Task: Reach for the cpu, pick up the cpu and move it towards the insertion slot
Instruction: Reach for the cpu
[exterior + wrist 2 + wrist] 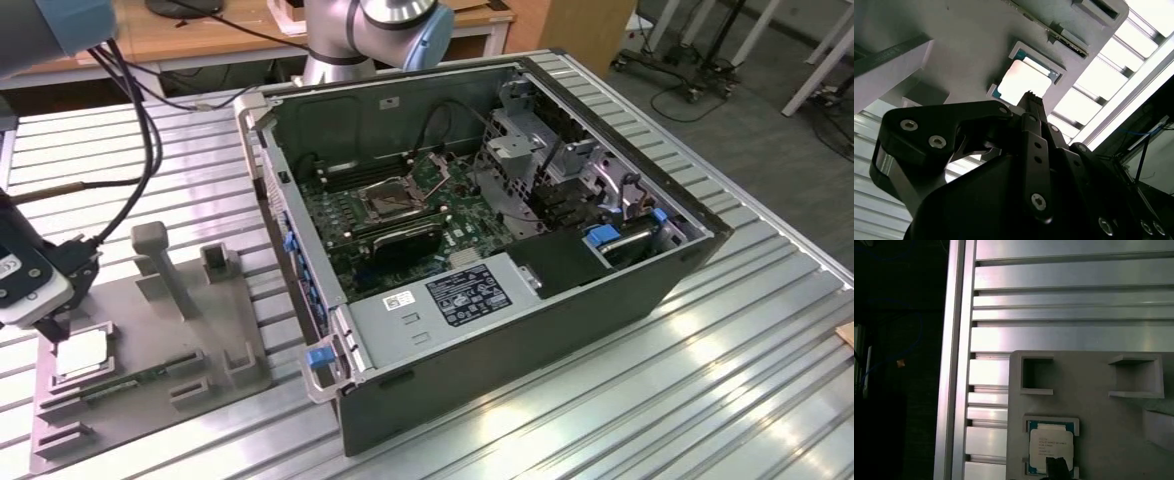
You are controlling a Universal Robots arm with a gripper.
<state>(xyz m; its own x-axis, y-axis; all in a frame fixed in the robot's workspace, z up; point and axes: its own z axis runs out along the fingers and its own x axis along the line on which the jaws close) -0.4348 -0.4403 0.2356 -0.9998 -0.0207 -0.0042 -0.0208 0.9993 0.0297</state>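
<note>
1. Exterior view: I'm watching the gripper (56, 328) hanging at the exterior view's left, over a matte grey fixture plate (140, 335) with boxy moulded pockets. The plate is sitting on a ribbed, shiny aluminium table (641, 400). The cpu (83, 352) is lying flat in a square pocket on that plate, pale metal top facing up, right by the gripper's tip. A narrow green memory stick (127, 382) is lying just beside it. The insertion slot (394, 200), a silvery square frame with a dark centre, is sitting on the motherboard (454, 215) inside the open black computer case (534, 340). That's well apart from the cpu, toward the exterior view's right.

2. Second wrist view: I'm getting the gripper (1029, 97) up close here, black and chunky, with round screw heads and a ridged tip. That tip is sitting over one edge of the cpu (1021, 82). The lid is glaring bright white, with a thin green board edge showing around it. Honestly, I can't tell whether the pincer is apart or together, or whether it's actually touching the chip.

3. First wrist view: the cpu (1050, 447) is sitting in its raised-lip pocket on the plate (1104, 440). Its edges are running parallel to the pocket walls and the plate's edges. It's near enough square, so I'm not seeing a real long axis. The dark gripper tip (1056, 466) is overlapping one edge of it. The table's slats (1069, 335) are looking smooth and reflective.
</note>
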